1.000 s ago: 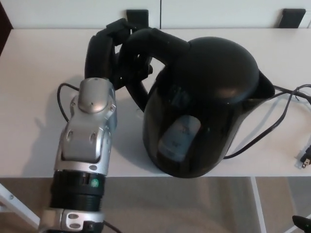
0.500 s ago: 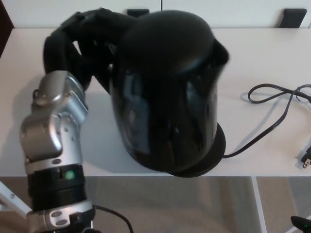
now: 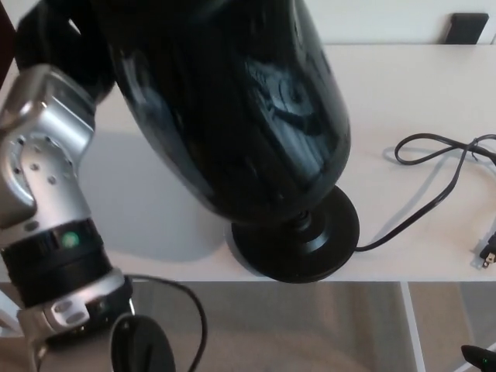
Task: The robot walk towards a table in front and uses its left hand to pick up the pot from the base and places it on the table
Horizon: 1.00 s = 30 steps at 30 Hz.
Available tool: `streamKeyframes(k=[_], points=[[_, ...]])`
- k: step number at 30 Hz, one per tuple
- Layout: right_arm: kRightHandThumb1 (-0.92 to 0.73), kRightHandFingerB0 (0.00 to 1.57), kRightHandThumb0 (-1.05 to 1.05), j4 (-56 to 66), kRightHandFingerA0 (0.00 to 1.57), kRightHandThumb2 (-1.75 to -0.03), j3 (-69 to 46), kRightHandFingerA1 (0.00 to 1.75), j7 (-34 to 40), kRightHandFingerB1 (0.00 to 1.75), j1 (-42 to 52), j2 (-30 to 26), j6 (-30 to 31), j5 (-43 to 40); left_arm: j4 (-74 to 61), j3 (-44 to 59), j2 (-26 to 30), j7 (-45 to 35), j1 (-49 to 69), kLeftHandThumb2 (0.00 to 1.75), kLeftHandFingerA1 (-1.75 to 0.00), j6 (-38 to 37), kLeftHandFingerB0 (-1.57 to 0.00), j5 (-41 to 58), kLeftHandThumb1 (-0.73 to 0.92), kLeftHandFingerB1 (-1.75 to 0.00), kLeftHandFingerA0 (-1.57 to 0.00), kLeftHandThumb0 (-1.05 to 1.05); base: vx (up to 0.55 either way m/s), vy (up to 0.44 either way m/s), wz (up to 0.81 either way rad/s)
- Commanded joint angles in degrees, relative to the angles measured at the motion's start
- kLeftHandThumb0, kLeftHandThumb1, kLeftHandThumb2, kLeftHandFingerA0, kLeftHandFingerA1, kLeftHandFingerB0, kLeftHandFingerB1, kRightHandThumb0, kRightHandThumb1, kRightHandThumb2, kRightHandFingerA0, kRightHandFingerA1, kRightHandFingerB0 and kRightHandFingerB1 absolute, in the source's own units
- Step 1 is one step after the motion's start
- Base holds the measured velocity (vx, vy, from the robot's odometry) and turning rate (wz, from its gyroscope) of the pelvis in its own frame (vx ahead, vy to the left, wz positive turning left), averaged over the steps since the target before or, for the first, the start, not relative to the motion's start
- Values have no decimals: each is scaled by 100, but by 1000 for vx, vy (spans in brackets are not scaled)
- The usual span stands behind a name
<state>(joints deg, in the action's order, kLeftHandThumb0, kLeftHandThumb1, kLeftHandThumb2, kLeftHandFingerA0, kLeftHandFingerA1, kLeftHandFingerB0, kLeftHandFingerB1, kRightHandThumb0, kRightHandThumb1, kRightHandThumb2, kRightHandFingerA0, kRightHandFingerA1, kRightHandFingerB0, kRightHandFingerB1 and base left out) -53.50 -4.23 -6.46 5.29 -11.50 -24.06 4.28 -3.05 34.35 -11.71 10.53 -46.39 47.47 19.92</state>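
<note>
White surface [image 3: 403,93] under a pale wall, with beige carpet [image 3: 310,325] below its front edge. Far left: silver forearm [image 3: 39,178] rising from a black wrist ring with a green light. Ends at top left in the left robot hand [image 3: 58,35], a dark mass pressed against the handle side of the pot. Closed on the pot, by all appearances. Hard to separate black from black there, yet no other support in sight.

Immediately right of the robot hand, filling the upper middle: pot [image 3: 232,108], glossy black, tilted, low end pointing down and to the right. Held in the air, close to the camera.

Below and right of the robot hand, under that low end: round base [image 3: 310,248], flat on the surface near the front edge. Centre connector only partly showing, with the pot still above it.

Farther right of the robot hand: cord [image 3: 434,155] running from the base in loose loops across the surface to a plug [image 3: 487,252] at the right edge. Only a black fingertip of the right robot hand in view, at the bottom right corner.

Progress, as a judgement: walk-up done, grasp done, lift off the base done. Left to do: carry the pot sideways away from the base, level it out, lower it onto a bare patch of surface, release. Open surface directly below the robot hand, probably the shorter route. Worth watching: the tilt of the pot, and the cord loops well to the right.
</note>
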Motion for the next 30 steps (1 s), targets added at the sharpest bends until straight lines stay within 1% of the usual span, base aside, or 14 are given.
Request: streamKeyframes(k=[1,3,4,7,11,12,13,16,17,19,23,24,25,30], points=[[-87,0,-105,-105,0,-73,2,87,21,59,-119,-112,123,-7,-246,584,366,287,-852,83,-133,802,-87,1271,76,-103,-118,-22,0,0,0],[-87,0,-105,-139,0,-73,0,87,12,59,-139,-113,129,-18,-137,601,534,197,-797,83,-133,742,-87,1148,76,-103,-118,-22,0,0,0],[-88,0,-105,-119,0,-74,13,93,26,62,-132,-107,129,-6,18,603,661,150,-760,71,-143,673,-79,1052,82,-107,-112,-17,0,0,0],[-89,0,-105,-90,0,-76,44,87,56,62,-118,-100,135,19,378,576,948,95,-668,69,-148,496,-77,900,84,-111,-108,-18,0,0,0],[-89,0,-105,-154,0,-72,74,92,73,61,-132,-123,144,40,805,400,1230,4,-478,69,-155,113,-74,685,84,-115,-105,-16,0,0,0],[-89,0,-105,-163,0,-76,88,96,81,67,-124,-129,113,50,934,177,1323,-74,-317,87,-159,-231,-85,450,63,-109,-110,-9,0,0,0],[-89,0,-105,-170,0,-76,102,96,89,67,-112,-135,76,64,1072,-83,1418,-180,-120,87,-159,-646,-85,131,63,-109,-110,-9,0,0,0],[-89,0,-105,-173,0,-76,115,96,98,67,-119,-139,69,57,1167,-227,1498,-172,-61,87,-159,-830,-85,145,63,-109,-110,-9,0,0,0],[-90,0,-105,-182,0,-73,122,101,101,69,-137,-139,55,62,1195,-474,1581,-166,73,77,-175,-1073,-70,-128,72,-118,-81,-11,0,0,0],[-91,0,-105,-189,0,-72,121,102,103,72,-169,-128,58,51,1274,-1085,1798,-155,443,75,-173,-1712,-63,-811,74,-124,-81,-15,0,0,0],[-91,0,-105,-187,0,-72,123,102,104,72,-172,-125,68,38,1325,-1269,1881,-119,546,75,-173,-1921,-63,-886,74,-124,-81,-15,0,0,0],[-88,0,-105,-153,0,-74,118,96,98,68,-152,-118,137,23,1413,-1702,2114,83,780,65,-148,-2224,-74,-1463,82,-108,-107,-21,0,0,0],[-88,0,-105,-164,0,-72,109,98,92,64,-149,-124,146,12,1519,-1963,2273,232,901,66,-145,-2413,-75,-1815,81,-101,-110,-22,0,0,0],[-89,0,-105,-166,0,-70,103,99,73,61,-170,-144,133,4,1880,-2123,2483,380,928,65,-144,-2797,-75,-1966,84,-107,-111,-21,0,0,0]])
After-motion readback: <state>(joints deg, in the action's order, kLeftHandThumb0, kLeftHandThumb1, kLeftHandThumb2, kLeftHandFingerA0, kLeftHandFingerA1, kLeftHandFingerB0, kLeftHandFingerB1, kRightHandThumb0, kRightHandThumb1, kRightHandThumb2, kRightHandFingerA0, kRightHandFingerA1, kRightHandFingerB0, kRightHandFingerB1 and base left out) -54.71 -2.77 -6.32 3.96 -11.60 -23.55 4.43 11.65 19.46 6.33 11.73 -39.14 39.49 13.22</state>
